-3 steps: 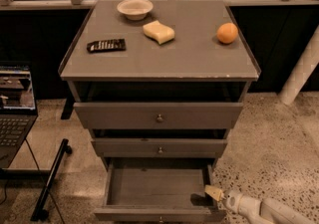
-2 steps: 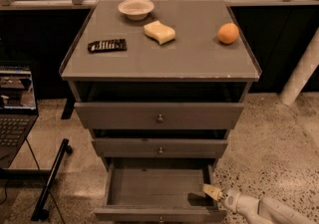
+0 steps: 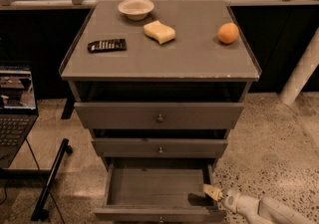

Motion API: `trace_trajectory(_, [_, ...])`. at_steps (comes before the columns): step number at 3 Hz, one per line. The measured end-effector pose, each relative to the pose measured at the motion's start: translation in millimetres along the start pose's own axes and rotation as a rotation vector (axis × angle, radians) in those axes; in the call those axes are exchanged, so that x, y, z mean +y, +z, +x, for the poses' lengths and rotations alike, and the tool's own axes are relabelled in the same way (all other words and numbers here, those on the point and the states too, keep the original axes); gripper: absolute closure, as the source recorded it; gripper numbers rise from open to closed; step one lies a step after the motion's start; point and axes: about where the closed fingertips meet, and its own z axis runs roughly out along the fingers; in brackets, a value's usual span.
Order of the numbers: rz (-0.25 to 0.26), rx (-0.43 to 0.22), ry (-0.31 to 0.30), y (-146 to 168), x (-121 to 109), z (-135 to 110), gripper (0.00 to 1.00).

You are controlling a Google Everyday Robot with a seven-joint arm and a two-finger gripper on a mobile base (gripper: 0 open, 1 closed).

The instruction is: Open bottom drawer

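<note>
At the lower right of your view, the tan-tipped gripper (image 3: 211, 191) on its white arm (image 3: 259, 209) reaches in from the floor side and sits at the right-hand front corner of the grey flat-fronted bottom drawer (image 3: 139, 213), over its side wall and just behind its front panel. It is released, but you cannot tell whether it touches the drawer. That drawer stands open at the foot of the grey three-drawer cabinet (image 3: 249, 76), its bare grey inside showing and its small round knob (image 3: 160, 218) at the lower edge of the view. Above it sit the mid-width grey drawer (image 3: 124, 147) and then the widest grey drawer (image 3: 114, 115), each with a small metal knob at centre. On the cabinet's flat top you have a white round bowl (image 3: 135, 8), a pale yellow sponge (image 3: 159, 32), an orange fruit (image 3: 228, 33) and a black rectangular remote (image 3: 106, 45), all apart from one another. An open laptop (image 3: 15, 103) stands to the left, and a speckled stone floor (image 3: 269, 148) lies on the right.
</note>
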Motion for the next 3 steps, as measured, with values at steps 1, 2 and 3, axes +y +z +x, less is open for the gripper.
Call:
trace_trajectory(1, [0.0, 0.0, 0.0, 0.0, 0.0, 0.0, 0.12])
trace_trajectory(2, [0.0, 0.0, 0.0, 0.1, 0.0, 0.0, 0.0])
trace_trajectory(3, [0.0, 0.0, 0.0, 0.1, 0.0, 0.0, 0.0])
